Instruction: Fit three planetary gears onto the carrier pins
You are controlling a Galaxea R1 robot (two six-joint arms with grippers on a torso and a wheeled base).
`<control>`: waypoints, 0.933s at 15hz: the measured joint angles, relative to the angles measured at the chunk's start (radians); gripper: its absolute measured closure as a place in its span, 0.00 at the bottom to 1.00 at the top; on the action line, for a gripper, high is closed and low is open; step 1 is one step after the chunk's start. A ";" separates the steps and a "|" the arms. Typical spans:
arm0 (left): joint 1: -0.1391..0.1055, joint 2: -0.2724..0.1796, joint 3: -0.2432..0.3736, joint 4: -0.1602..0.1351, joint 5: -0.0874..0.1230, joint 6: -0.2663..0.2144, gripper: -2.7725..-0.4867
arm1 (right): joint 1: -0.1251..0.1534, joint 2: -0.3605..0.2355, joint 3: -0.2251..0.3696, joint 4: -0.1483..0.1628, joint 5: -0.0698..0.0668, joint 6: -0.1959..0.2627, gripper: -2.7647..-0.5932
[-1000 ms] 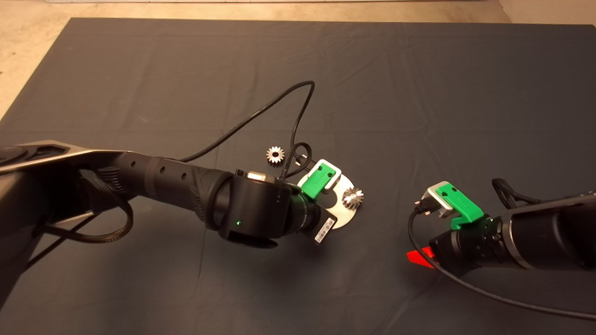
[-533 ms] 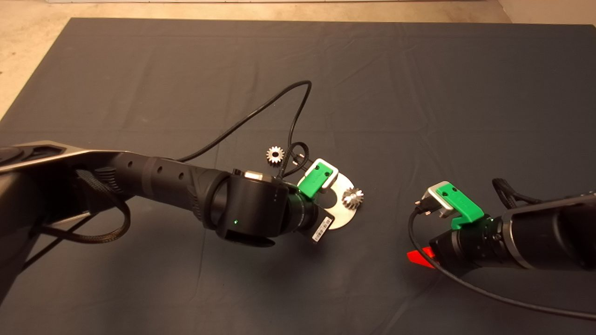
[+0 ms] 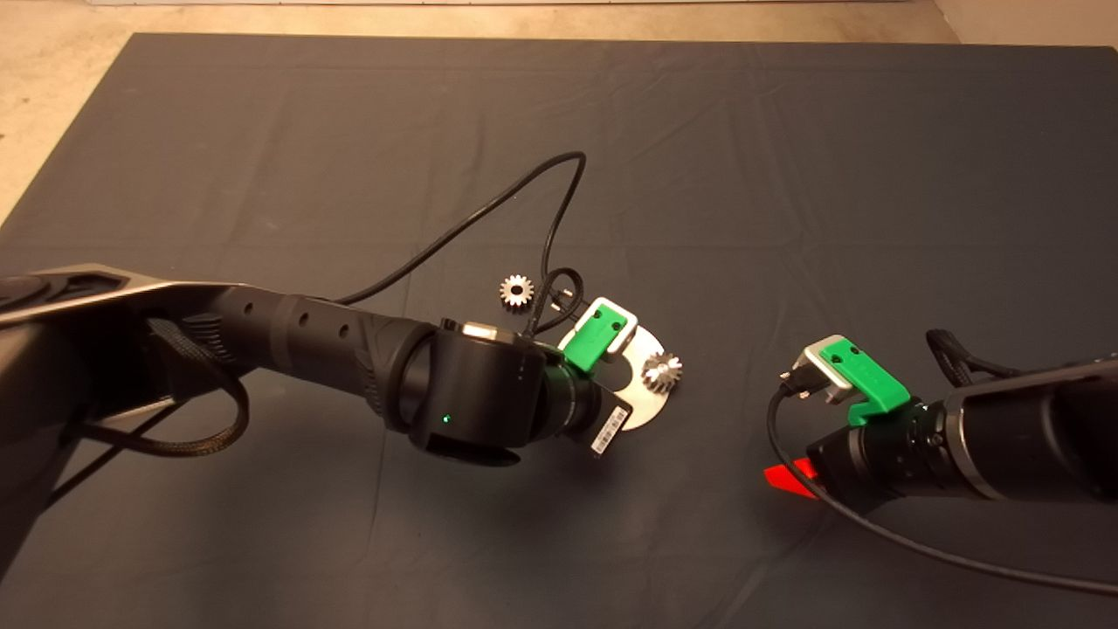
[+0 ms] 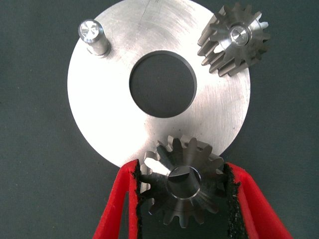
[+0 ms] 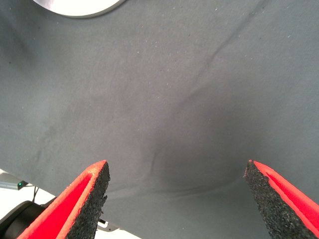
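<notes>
Left gripper clamping gear, over disc

A dark grey mat covered nearly the whole table, its cloth creased in long faint folds. Beyond its far edge and left corner lay a strip of pale beige floor. Light fell unevenly, brighter toward the middle of the mat and dimmer along the near edge.
</notes>
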 joint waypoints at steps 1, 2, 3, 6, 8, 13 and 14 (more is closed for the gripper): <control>0.002 0.000 0.000 0.000 0.000 0.000 0.88 | 0.000 0.000 0.000 0.001 0.000 0.000 0.34; 0.002 0.000 0.000 0.001 0.000 0.000 0.88 | 0.000 0.000 0.000 0.002 0.000 0.000 0.34; 0.002 0.000 0.000 0.006 0.000 0.000 0.88 | 0.001 0.000 0.000 0.003 0.000 0.000 0.34; 0.002 0.000 0.000 0.008 0.000 0.000 0.88 | 0.003 0.000 0.000 0.005 0.000 0.000 0.34; 0.002 -0.001 0.000 0.011 0.000 0.000 0.88 | 0.005 0.000 0.000 0.006 0.000 0.000 0.34; 0.002 -0.001 0.000 0.047 0.000 -0.001 0.88 | 0.005 0.000 0.000 0.008 0.000 0.000 0.34; 0.002 -0.001 0.000 0.048 0.000 -0.001 0.88 | 0.005 0.000 0.000 0.008 0.000 0.000 0.34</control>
